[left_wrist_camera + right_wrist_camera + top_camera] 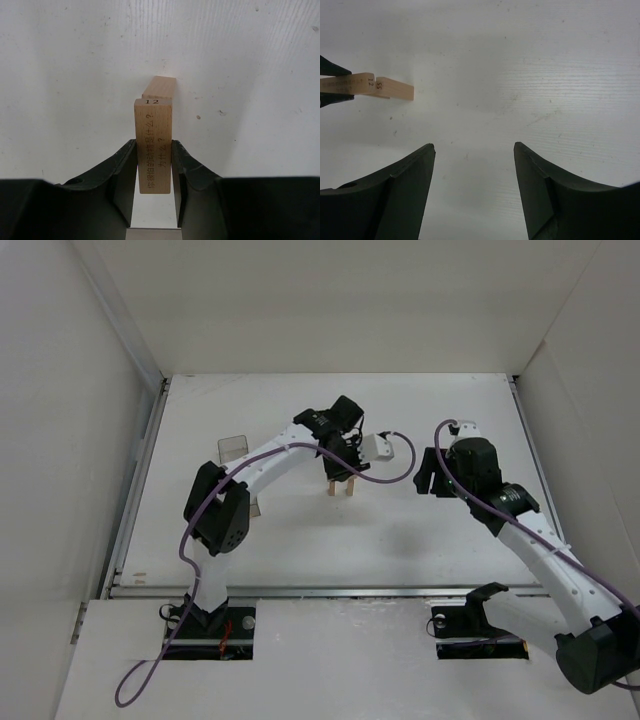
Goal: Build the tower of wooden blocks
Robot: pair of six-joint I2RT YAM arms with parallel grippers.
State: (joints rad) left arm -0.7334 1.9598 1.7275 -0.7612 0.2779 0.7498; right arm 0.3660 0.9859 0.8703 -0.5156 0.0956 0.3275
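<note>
- Right arm (540,550) reaches in from the near right over the bench (420,540); the right fingers (405,185) stand wide apart and hold nothing.
- Left arm (270,455) stretches to the middle of the bench; the left fingers (125,165) are clamped on the two long sides of one wood block (153,145).
- Clear box (232,446) stands at the far left, well apart from the blocks.
- This wood block carries the number 12; a second block (160,87), marked 55, is just beside it.
</note>
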